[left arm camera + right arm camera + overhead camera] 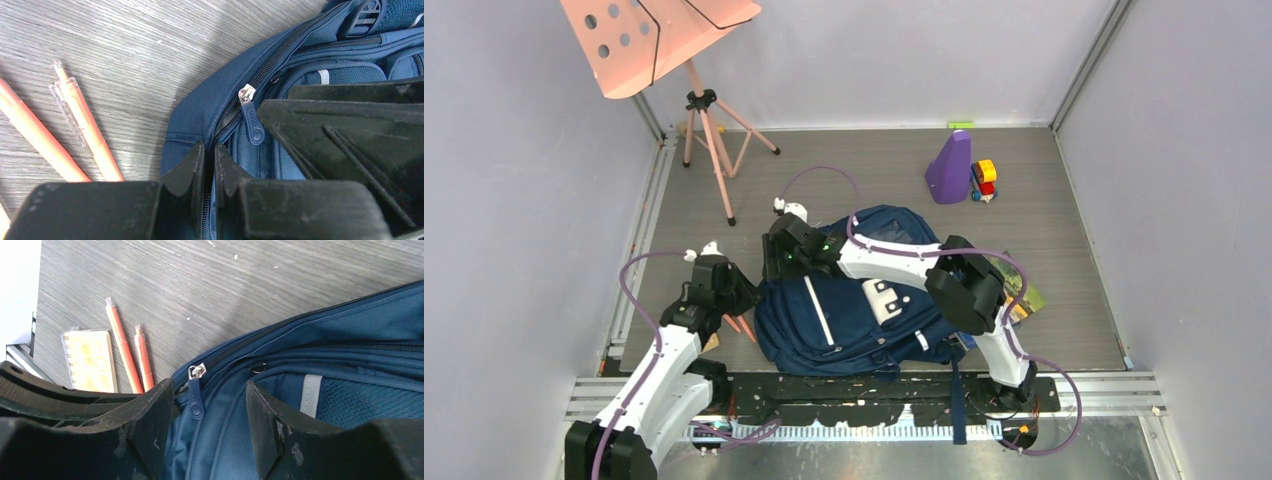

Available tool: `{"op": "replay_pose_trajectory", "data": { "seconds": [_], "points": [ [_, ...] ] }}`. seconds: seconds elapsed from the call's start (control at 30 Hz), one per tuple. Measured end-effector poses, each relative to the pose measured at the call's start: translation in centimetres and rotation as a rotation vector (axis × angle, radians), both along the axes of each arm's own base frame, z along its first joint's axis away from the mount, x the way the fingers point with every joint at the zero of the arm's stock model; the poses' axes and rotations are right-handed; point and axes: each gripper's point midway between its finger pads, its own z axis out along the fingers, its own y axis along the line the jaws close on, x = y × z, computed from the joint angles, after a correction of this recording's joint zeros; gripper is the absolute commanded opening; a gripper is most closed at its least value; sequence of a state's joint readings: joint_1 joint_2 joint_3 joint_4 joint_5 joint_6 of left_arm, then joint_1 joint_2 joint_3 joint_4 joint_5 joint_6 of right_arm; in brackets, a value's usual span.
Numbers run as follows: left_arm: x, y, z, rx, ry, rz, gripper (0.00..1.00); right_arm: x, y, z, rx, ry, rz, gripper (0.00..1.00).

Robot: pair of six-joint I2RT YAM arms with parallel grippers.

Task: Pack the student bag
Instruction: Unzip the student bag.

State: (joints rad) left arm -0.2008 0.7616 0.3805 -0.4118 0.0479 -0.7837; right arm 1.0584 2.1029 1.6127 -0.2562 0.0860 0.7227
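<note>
With the left end effector [209, 150] clamped on the student bag [205, 95], the open right end effector [210, 390] should be centred over the zipper pull [196, 400].

The navy student bag [854, 310] lies flat before the 2 arms, with the left gripper [746, 300] and right gripper [772, 268] at its left edge. A purple wedge [949, 168] stands well beyond.

Matt cloth, grained counter, scuffed plastic

The bag [350, 340] is matt navy woven cloth, with open mesh on one pocket [370, 400]. Its zip pull [253, 125] looks like rubbery blue plastic, under a shiny metal slider [246, 93]. The counter [125, 40] is matt grey wood grain. The pens [85, 125] have clear plastic caps and the notebook [90, 360] a yellow card cover. The jaws are scuffed matt black plastic.
</note>
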Motion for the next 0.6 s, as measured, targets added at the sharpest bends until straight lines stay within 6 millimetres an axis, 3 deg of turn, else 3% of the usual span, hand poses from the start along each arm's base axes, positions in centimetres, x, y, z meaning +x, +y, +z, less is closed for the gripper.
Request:
{"op": "replay_pose_trajectory", "data": {
  "seconds": [0.33, 0.6],
  "points": [
    [0.0, -0.1, -0.1, -0.001, 0.005, -0.005, 0.00, -2.4, 1.4, -0.3, 0.020, 0.038, 0.058, 0.54],
    [0.0, -0.1, -0.2, -0.002, 0.008, -0.007, 0.00, -2.4, 1.4, -1.5, -0.008, 0.023, 0.080, 0.41]
  ]
}}
